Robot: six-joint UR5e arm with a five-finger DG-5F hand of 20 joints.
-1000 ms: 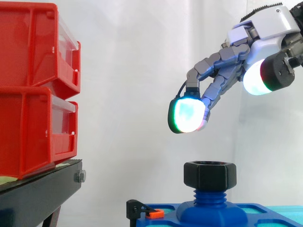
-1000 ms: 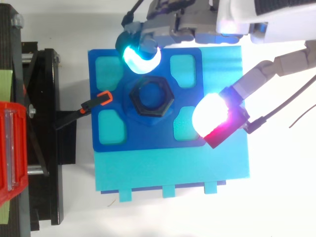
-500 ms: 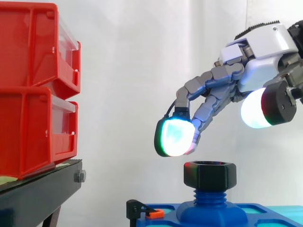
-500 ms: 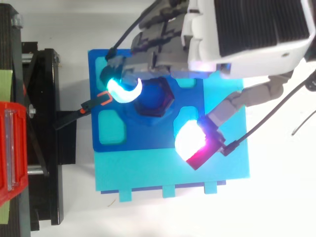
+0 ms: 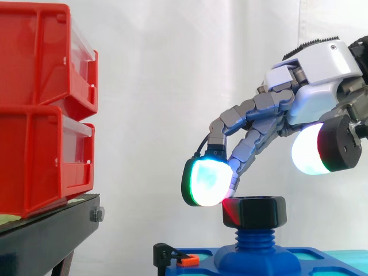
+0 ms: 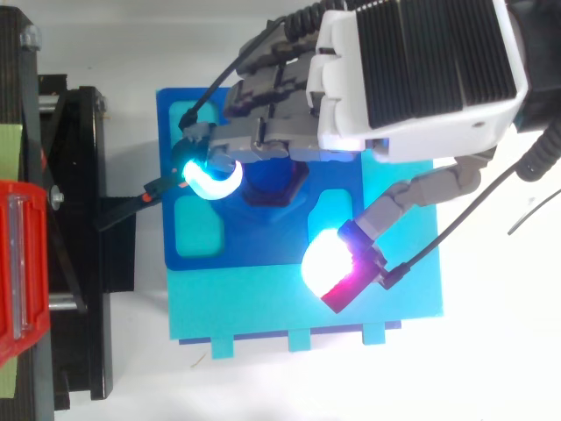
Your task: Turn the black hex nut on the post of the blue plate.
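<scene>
The hand (image 5: 313, 100) hangs spread over the black hex nut (image 5: 256, 211), with fingers and thumb apart and nothing gripped. One glowing fingertip (image 5: 206, 181) sits at the nut's left edge, touching or nearly so. The nut sits at the top of the threaded post (image 5: 254, 238) of the blue plate (image 6: 254, 250). With the thumb well aside, closing may catch a single flat, and the pads would likely slip without turning it.

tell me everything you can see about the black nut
The nut is a chunky black hexagon, matte like plastic. It sits level on the blue threaded post, with some thread showing beneath it, above the blue plate. The hand hangs open over it. In the side view one glowing fingertip is at its upper left corner, casting red on it. Whether they touch is unclear.
</scene>
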